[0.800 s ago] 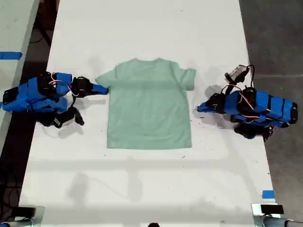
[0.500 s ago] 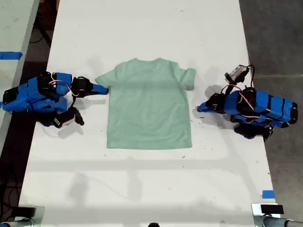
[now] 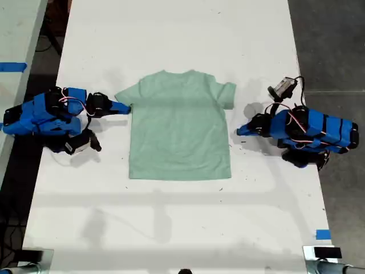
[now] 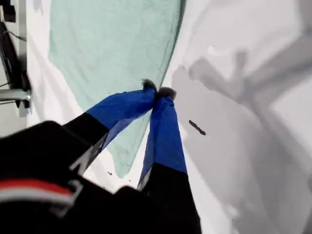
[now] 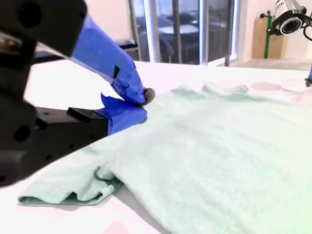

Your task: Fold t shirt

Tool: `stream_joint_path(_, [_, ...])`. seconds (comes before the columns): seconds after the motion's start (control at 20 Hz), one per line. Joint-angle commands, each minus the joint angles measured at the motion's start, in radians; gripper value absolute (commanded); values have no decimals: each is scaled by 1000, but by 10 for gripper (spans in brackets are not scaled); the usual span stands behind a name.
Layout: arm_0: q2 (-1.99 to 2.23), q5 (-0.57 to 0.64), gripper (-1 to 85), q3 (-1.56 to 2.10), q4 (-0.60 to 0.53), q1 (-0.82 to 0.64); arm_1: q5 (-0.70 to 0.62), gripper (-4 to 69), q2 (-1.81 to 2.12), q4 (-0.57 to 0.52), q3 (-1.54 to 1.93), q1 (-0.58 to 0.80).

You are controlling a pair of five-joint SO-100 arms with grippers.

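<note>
— What does the exterior view give you?

— A smooth white counter [image 3: 171, 34] with the t shirt [image 3: 179, 128] lying flat in the middle. It is pale mint cloth with a round neck and a square body. The sleeve on the exterior view's right is doubled over on itself. My first claw [image 3: 239, 131] points at the shirt's edge from the exterior view's right. My second claw [image 3: 124, 107] meets the other sleeve's tip from the exterior view's left.

— And the first wrist view?

— My first claw [image 4: 157, 91] has blue-taped fingers pinched tight, tip to tip, with nothing between them. It sits over bare counter [image 4: 243, 146] just beside the t shirt [image 4: 112, 44], whose soft weave and stitched side edge show. A small dark speck [image 4: 197, 127] lies near it on the white surface.

— The second wrist view?

— My second claw [image 5: 142, 100] is drawn narrow, its taped tips meeting right at the edge of the t shirt [image 5: 219, 146]. I cannot tell whether any cloth is caught in them. The fabric is matte and faintly rippled. A rumpled sleeve fold [image 5: 73, 187] bunches up close by.
</note>
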Motion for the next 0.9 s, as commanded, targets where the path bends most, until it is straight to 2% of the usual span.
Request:
stream_joint_path(0.0, [5, -14, 1, 9, -5, -21, -84, 16, 5, -92, 54, -18])
stream_joint_path(0.05, [5, -14, 1, 9, -5, -21, -135, 16, 3, -123, 31, -20])
stream_joint_path(0.15, [5, -14, 1, 9, -5, -21, -201, 16, -44, -98, -98, 44])
stream_joint_path(0.25, [5, -14, 6, 9, -6, -25, -290, 28, -370, -58, -350, 173])
stream_joint_path(0.4, [5, -9, 17, 9, -3, -20, -486, 213, -916, -2, -795, 350])
stream_joint_path(0.5, [5, -9, 18, 9, -3, -20, -577, 275, -1178, 26, -1023, 471])
stream_joint_path(0.7, [5, -9, 16, 9, 0, -20, -644, 254, -1557, -2, -1266, 692])
stream_joint_path(0.85, [5, -9, 15, 9, 0, -18, -655, 240, -1733, -15, -1373, 752])
